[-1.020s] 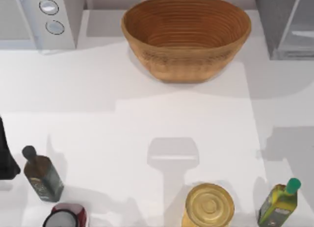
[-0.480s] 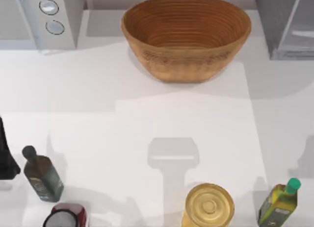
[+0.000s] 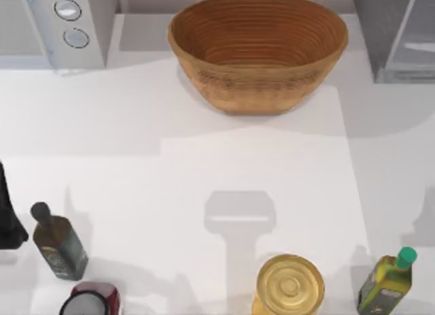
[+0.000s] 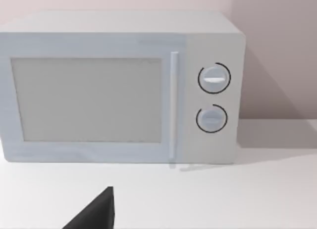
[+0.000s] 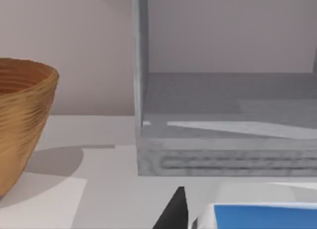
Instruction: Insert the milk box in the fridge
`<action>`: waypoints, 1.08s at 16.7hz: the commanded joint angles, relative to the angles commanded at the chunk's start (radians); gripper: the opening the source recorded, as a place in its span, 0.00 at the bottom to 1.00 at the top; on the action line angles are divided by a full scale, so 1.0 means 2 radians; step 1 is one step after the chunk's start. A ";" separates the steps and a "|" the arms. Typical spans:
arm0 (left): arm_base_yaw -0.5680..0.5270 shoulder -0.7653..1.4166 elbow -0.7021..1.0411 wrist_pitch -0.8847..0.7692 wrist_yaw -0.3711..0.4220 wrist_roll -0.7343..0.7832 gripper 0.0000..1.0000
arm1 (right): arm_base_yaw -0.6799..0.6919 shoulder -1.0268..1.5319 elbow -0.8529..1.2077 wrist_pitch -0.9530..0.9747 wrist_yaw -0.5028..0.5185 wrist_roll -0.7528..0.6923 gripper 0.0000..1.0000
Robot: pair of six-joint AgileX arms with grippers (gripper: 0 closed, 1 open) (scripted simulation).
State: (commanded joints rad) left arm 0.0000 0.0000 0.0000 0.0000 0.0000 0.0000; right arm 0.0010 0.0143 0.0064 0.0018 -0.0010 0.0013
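Desk [image 3: 204,145], white, carries everything. Fridge [image 3: 397,32] sits at the desk's back right corner, dark grey speckled w/ pale door panel; in the right wrist view the fridge [image 5: 223,120] faces the camera w/ its grey interior floor in sight, door open. White appliance [image 3: 51,26] w/ two round dials at the back left corner, well apart from the fridge; left wrist view looks straight at its front [image 4: 119,88]. Wicker basket [image 3: 258,50] between the two, nearer the fridge.

Along the front edge, far from the fridge: dark bottle [image 3: 58,241] on the left, red-rimmed can [image 3: 90,300] just beside it, round amber jar lid [image 3: 290,284] mid-front, green-capped yellow bottle [image 3: 387,279] front right.

Milk box [image 5: 262,216]: blue top at the right wrist view's lower edge, right in front of the fridge opening, not inside yet. A dark right-hand finger [image 5: 173,211] is just beside it; can't tell if it's pinching. Left arm [image 3: 8,213] at the desk's left edge; one dark finger [image 4: 96,211] in its wrist view, spread or closed can't tell.
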 joint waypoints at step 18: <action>0.000 0.000 0.000 0.000 0.000 0.000 1.00 | -0.077 0.802 0.329 0.407 -0.106 0.000 0.00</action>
State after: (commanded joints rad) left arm 0.0000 0.0000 0.0000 0.0000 0.0000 0.0000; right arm -0.1528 1.6183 0.6646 0.8155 -0.2127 0.0006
